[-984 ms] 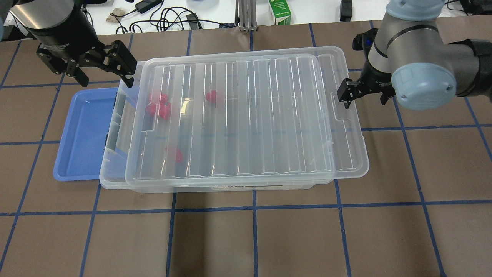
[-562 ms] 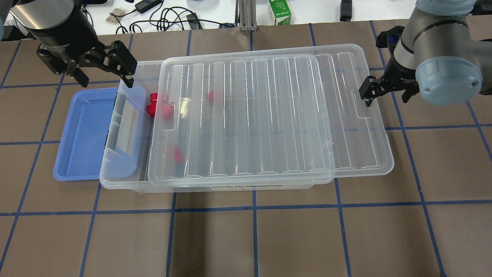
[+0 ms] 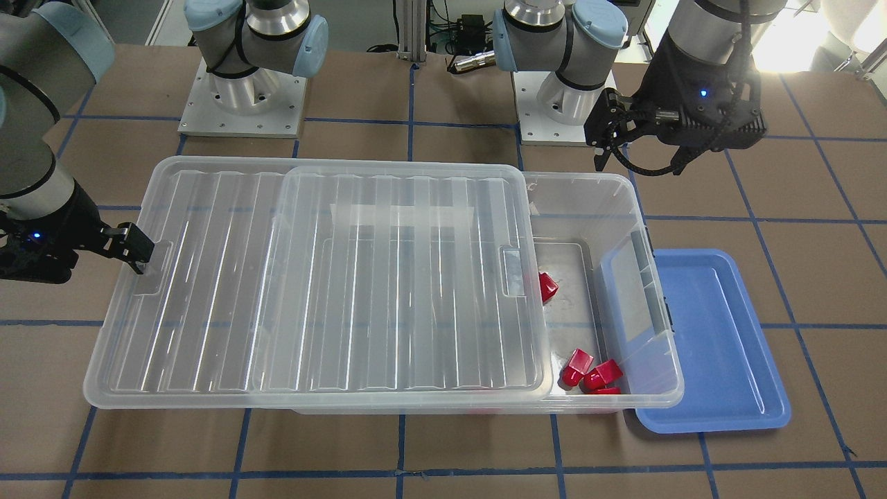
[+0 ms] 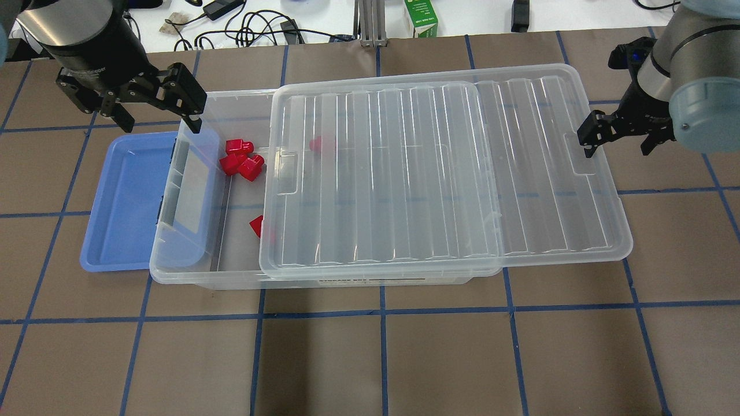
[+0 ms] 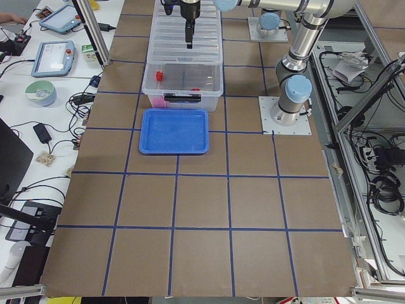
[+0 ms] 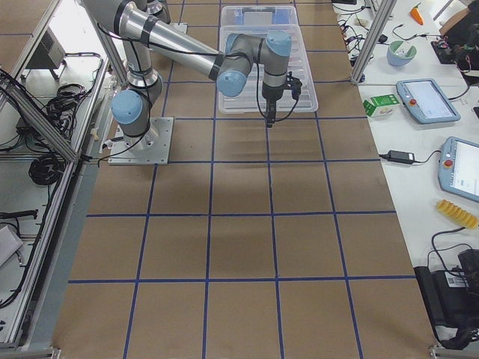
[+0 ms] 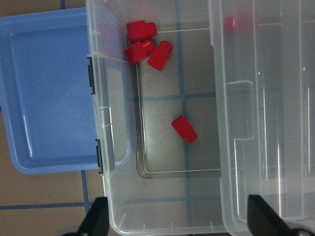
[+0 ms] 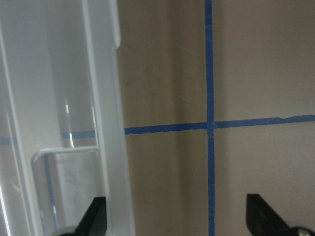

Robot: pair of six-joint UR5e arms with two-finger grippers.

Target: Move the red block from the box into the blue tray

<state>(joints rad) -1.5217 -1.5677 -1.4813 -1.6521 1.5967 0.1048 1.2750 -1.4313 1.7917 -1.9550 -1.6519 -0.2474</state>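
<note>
Lid slid further off box; left end effector, right end effector agape, empty; label illegible.

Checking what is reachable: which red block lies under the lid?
The lone red block seen blurred through the lid, just past its edge from the cluster of three. Those three and the single block nearer the robot lie uncovered.
</note>
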